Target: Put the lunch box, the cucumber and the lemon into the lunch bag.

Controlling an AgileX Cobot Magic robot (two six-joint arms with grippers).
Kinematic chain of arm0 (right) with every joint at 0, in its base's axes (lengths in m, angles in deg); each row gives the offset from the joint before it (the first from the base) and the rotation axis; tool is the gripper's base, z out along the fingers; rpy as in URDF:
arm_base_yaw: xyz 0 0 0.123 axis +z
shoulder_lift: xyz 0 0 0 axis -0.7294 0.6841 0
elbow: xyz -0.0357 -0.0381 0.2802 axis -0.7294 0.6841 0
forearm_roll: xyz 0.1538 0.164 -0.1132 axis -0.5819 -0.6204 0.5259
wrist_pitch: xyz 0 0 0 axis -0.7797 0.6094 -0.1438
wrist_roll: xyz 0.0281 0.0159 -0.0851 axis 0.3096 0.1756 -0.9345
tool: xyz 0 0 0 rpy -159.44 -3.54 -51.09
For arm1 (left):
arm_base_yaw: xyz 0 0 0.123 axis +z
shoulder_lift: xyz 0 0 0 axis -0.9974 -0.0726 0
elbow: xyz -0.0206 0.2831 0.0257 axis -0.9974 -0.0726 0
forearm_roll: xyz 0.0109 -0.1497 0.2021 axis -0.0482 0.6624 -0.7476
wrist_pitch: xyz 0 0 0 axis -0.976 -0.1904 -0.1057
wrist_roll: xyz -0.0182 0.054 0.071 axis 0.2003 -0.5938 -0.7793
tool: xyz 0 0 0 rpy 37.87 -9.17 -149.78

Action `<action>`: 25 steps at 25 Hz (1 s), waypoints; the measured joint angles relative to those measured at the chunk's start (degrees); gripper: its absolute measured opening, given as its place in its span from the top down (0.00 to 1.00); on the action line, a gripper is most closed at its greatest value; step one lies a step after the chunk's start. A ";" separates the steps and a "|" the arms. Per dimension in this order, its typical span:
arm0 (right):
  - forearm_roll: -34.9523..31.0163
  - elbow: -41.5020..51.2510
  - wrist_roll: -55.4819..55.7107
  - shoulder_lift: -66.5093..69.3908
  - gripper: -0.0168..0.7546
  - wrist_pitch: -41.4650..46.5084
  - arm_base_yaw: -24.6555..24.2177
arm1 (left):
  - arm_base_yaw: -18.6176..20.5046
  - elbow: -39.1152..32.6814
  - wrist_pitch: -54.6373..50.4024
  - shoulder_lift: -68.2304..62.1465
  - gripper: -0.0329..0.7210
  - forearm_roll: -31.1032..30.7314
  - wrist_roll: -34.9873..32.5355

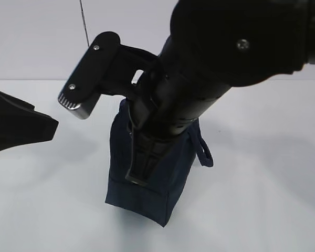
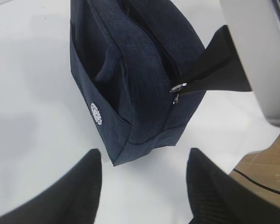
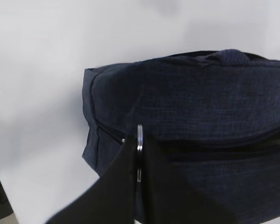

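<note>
My left hand (image 2: 142,186) hangs with fingers spread, empty, well above the table (image 2: 32,116) beside the bag (image 2: 130,79). The bag stands mid-table. My right hand (image 3: 139,154) is pinched tight on its zipper ring (image 3: 140,140).

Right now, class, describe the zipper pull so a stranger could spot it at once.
Find the navy lunch bag standing on the white table. At one end of its top zipper, the right gripper pinches the zipper pull: a silver ring, the only shiny metal on the dark fabric.
</note>
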 joint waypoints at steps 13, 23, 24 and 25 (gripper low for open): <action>0.92 -0.14 0.29 -0.26 0.95 7.91 0.00 | 0.00 0.00 0.00 0.00 0.42 0.00 0.00; 2.50 -4.46 -1.73 -0.26 0.95 7.55 0.00 | 0.00 0.00 0.00 0.00 0.42 0.00 0.00; 1.99 -5.25 -2.59 -0.26 0.95 7.55 0.00 | 0.00 0.00 0.00 0.00 0.42 0.00 0.00; 1.36 -5.78 -3.09 -0.26 0.95 7.55 0.00 | 0.00 0.00 0.00 0.00 0.42 0.00 0.00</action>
